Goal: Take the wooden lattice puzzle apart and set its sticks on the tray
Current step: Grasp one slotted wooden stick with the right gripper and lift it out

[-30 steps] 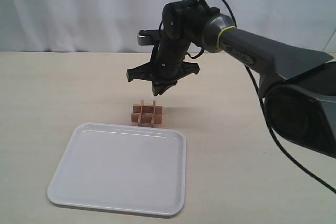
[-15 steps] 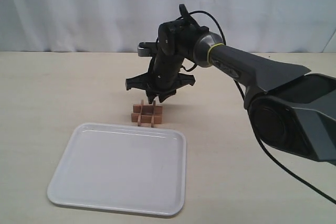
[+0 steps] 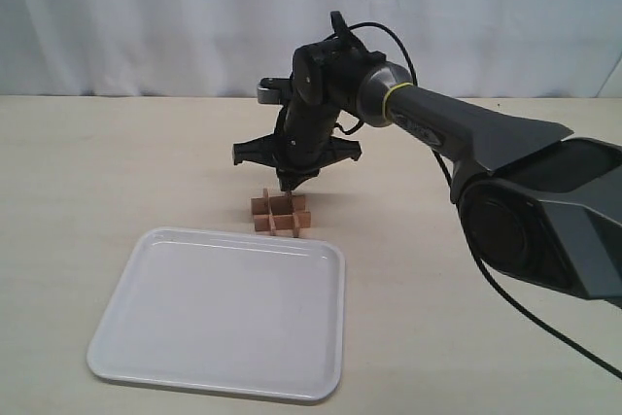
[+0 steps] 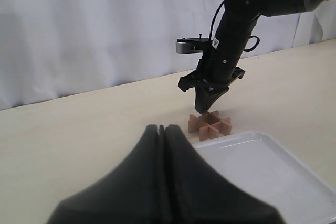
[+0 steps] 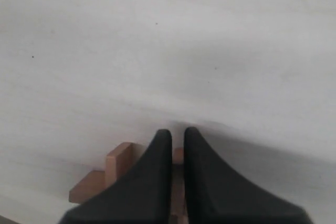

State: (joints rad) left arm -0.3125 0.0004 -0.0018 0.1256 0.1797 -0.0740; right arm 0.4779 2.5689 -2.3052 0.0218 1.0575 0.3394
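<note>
The wooden puzzle (image 3: 280, 213) sits assembled on the bench (image 3: 117, 153) at the centre of the exterior frame, just above the upper edge of the white tray (image 3: 214, 308), which fills the lower left. The right gripper (image 3: 292, 180) points straight down onto the puzzle's top with its jaws drawn almost together; they pinch a thin slat. The left gripper (image 4: 161, 129) has its fingers pressed together.
</note>
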